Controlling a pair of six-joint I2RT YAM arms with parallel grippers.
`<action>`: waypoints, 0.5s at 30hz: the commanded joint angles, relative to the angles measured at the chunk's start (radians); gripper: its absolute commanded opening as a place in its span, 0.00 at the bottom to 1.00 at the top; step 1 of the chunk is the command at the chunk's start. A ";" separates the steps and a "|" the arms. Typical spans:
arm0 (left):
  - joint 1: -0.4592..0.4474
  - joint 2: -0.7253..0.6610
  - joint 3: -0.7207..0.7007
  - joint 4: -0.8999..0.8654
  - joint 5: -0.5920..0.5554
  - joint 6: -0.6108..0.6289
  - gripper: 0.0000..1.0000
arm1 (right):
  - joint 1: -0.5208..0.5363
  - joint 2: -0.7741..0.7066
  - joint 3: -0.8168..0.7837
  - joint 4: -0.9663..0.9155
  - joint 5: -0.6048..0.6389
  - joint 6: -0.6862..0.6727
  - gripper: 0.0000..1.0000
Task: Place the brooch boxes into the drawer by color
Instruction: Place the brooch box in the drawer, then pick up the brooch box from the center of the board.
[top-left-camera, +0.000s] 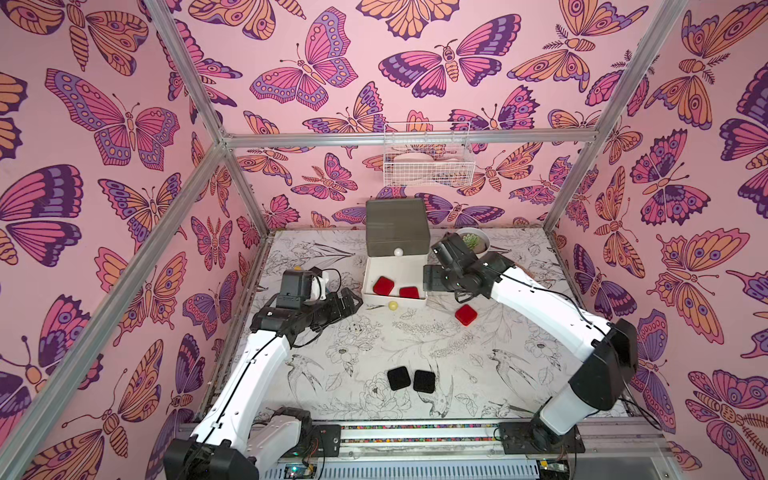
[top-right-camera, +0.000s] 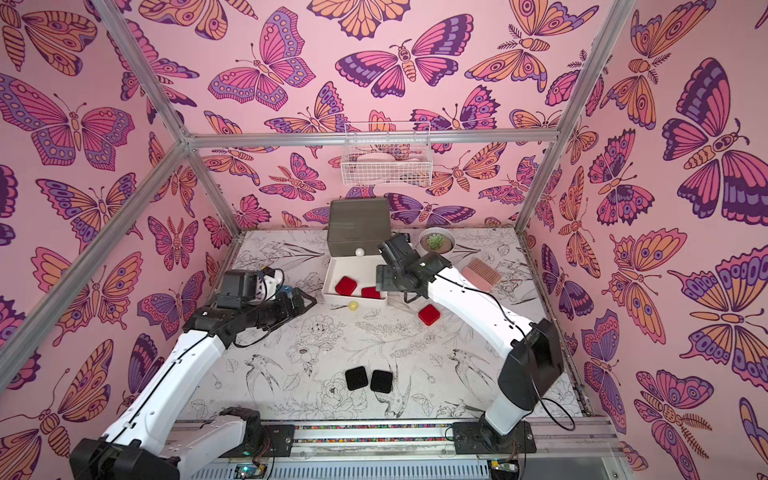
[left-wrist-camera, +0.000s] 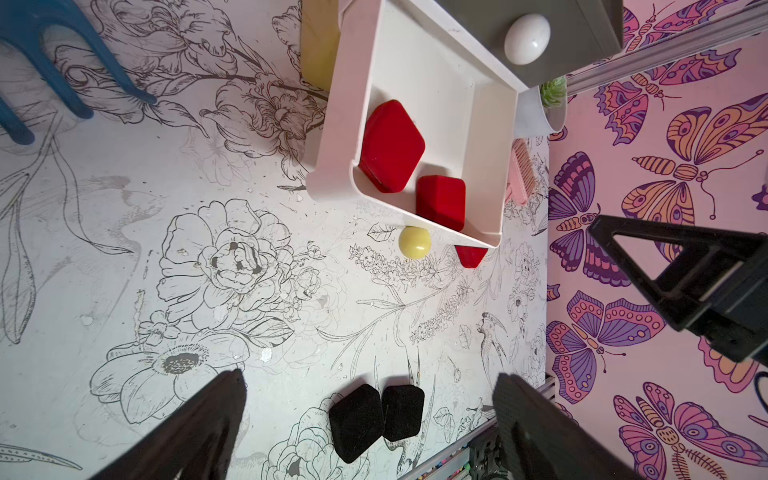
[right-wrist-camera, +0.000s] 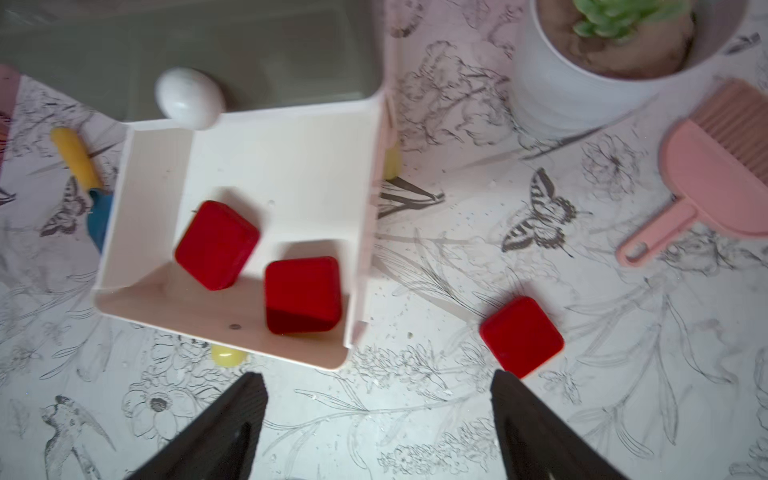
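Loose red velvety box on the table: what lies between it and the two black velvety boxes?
Only bare flower-printed tabletop separates the red velvety box from the black velvety boxes, in both top views.

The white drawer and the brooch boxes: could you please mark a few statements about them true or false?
1. The white drawer is pulled open and holds two red boxes. True.
2. Every red box in view is inside the drawer. False: a third red box lies on the table beside it.
3. The two black boxes lie side by side on the table. True.
4. The right gripper holds a red box. False: its jaws are open with nothing between them.
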 joint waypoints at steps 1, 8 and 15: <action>-0.006 0.001 0.004 -0.017 -0.011 0.012 1.00 | -0.071 -0.092 -0.110 0.031 0.010 0.029 0.90; -0.012 0.010 0.005 -0.015 -0.014 0.012 1.00 | -0.220 -0.120 -0.266 0.006 -0.069 0.028 0.94; -0.015 0.010 0.006 -0.013 -0.016 0.008 1.00 | -0.237 0.006 -0.260 -0.017 -0.129 -0.023 0.99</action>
